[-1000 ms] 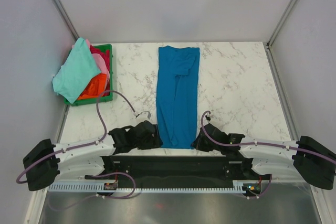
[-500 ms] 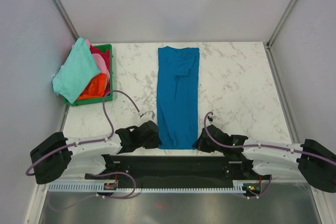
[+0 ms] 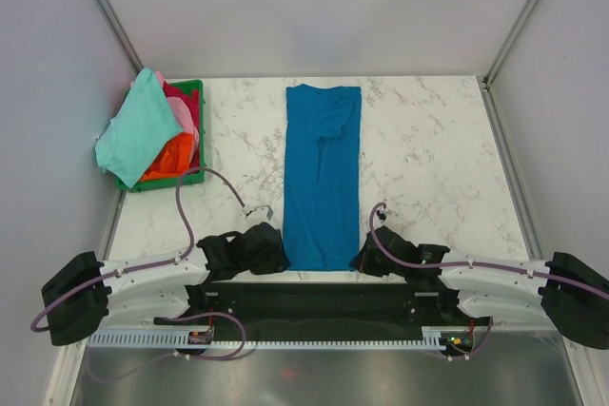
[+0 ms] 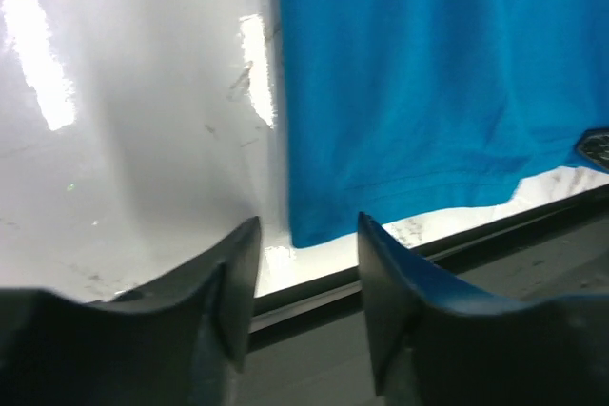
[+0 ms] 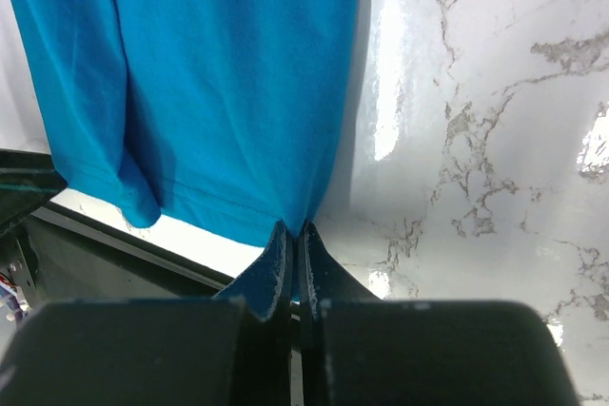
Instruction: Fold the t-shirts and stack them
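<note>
My left arm [image 3: 143,278] had drawn its elbow back out toward the left since half a second before, while my right arm [image 3: 485,273] had kept its place. My left gripper [image 4: 306,227] stood released, fingers spread to either side of the near-left corner of the blue t-shirt [image 3: 324,168]. My right gripper [image 5: 293,231] was clenched on the hem at the near-right corner. The shirt lay as a long narrow strip from the far edge to the near edge of the marble counter [image 3: 428,159]. At the far left corner the green basket [image 3: 190,88] held a mint-green t-shirt [image 3: 133,135] draped over its rim, an orange-red t-shirt [image 3: 171,157] and a pink t-shirt [image 3: 183,117].
</note>
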Robot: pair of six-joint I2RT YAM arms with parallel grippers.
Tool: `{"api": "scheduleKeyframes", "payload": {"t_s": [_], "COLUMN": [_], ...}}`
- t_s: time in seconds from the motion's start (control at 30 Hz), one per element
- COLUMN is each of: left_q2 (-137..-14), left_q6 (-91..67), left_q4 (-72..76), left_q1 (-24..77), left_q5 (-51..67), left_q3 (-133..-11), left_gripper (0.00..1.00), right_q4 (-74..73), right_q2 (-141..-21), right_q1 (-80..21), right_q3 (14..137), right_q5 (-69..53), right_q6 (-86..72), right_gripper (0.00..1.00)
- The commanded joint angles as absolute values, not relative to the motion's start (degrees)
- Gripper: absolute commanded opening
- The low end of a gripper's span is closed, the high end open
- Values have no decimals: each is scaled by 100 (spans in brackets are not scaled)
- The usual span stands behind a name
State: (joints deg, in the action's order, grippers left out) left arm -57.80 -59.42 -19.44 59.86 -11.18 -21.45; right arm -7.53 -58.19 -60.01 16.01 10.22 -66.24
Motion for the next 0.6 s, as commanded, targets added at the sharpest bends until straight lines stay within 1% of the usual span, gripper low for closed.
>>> {"api": "scheduleKeyframes", "payload": {"t_s": [0.0, 0.03, 0.13, 0.2, 0.3, 0.33, 0.4, 0.5, 0.57], "left_q2": [-5977, -5855, -5539, -5493, -5695, -5782, -5950, -6090, -6196], "left_q6": [-5985, -5977, -5933, -5915, -5932, -5967, -6011, -6055, -6073], "left_q4": [-2347, -2347, -2364, -2364, -2329, -2286, -1910, -1417, -1362], "left_q1": [6021, 6029, 6029, 6021, 6021, 6021, 6021, 6029, 6021], "left_q5": [-1169, -1169, -1239, -1318, -1354, -1354, -1301, -1178, -1178], "left_q3": [-2197, -2215, -2276, -2285, -2268, -2241, -2084, -1899, -1898], "left_gripper": [56, 66, 72, 73, 69, 65, 61, 52, 46], "right_q4": [-1538, -1538, -1538, -1538, -1529, -1529, -1494, -1433, -1415], "right_q2": [-5976, -5977, -5959, -5950, -5933, -5924, -5933, -5976, -5985], "right_q1": [-6012, -6012, -6012, -6012, -6012, -6020, -6021, -6021, -6021], "right_q3": [1512, 1512, 1494, 1477, 1442, 1433, 1407, 1362, 1345], "right_q5": [1275, 1266, 1257, 1257, 1283, 1283, 1292, 1275, 1257], "right_q6": [-6495, -6486, -6504, -6504, -6513, -6513, -6513, -6513, -6530], "right_gripper": [0, 0, 0, 0, 0, 0, 0, 0, 0]}}
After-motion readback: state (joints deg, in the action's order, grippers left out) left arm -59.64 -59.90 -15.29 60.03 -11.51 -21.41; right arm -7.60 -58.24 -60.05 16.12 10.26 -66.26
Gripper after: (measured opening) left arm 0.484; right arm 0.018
